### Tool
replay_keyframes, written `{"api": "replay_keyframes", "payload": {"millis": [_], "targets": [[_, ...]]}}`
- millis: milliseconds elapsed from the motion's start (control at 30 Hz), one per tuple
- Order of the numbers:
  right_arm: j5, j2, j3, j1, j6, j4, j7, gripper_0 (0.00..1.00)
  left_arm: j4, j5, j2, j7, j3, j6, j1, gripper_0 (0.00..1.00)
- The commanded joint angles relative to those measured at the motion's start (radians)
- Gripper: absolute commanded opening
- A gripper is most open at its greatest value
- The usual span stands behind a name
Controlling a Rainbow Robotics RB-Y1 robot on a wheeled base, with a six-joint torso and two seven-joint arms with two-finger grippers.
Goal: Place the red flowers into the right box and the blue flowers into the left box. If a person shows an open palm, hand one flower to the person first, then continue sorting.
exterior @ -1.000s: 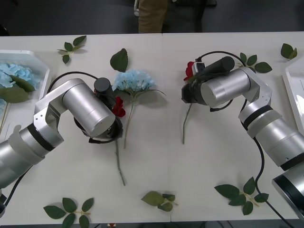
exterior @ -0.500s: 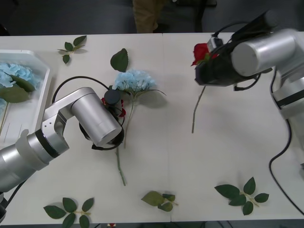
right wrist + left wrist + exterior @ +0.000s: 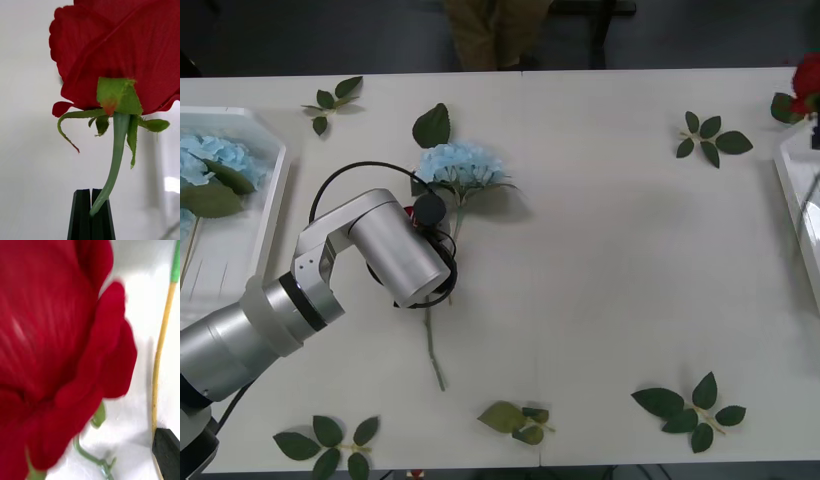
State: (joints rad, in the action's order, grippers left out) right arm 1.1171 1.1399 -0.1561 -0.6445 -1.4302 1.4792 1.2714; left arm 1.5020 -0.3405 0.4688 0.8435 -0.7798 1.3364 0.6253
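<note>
Rose (image 3: 123, 56) stem — between right hand (image 3: 91, 213) fingers

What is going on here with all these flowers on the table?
A two-armed robot is sorting artificial flowers into white trays. Its right gripper is shut on a red rose by the stem, and that rose shows at the table's right edge beside the right box. The left gripper is down at the second red rose, next to a blue flower lying on the table. The left box already holds blue flowers.
</note>
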Motion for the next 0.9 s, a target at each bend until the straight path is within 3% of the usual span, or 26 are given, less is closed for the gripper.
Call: {"api": "replay_keyframes", "payload": {"millis": [33, 200, 367, 667, 767, 800, 900], "targets": [[0.0, 0.103, 0.021, 0.071, 0.037, -0.103, 0.158, 0.0, -0.082, 0.041, -0.019, -0.057, -0.046, -0.029, 0.011, 1.0], [-0.08, 0.103, 0.021, 0.101, 0.112, -0.297, 0.301, 0.0, -0.083, 0.063, -0.013, -0.057, -0.046, -0.017, 0.007, 1.0], [-0.192, 0.026, 0.021, 0.101, 0.247, -0.462, 0.395, 0.0, -0.083, 0.071, 0.018, -0.047, -0.046, -0.013, -0.004, 1.0], [-0.327, -0.114, 0.021, 0.101, 0.421, -0.594, 0.396, 0.0, -0.083, 0.098, 0.096, -0.011, -0.046, -0.069, -0.059, 0.99], [-0.336, -0.123, 0.021, 0.101, 0.425, -0.594, 0.388, 0.38, -0.083, 0.117, 0.136, 0.005, -0.046, -0.125, -0.088, 0.99], [-0.335, -0.123, 0.021, 0.101, 0.425, -0.594, 0.388, 0.43, -0.083, 0.12, 0.143, 0.008, -0.046, -0.137, -0.096, 0.99], [-0.326, -0.123, 0.021, 0.101, 0.425, -0.594, 0.388, 0.82, -0.08, 0.117, 0.172, 0.017, -0.046, -0.195, -0.125, 0.99]]}}
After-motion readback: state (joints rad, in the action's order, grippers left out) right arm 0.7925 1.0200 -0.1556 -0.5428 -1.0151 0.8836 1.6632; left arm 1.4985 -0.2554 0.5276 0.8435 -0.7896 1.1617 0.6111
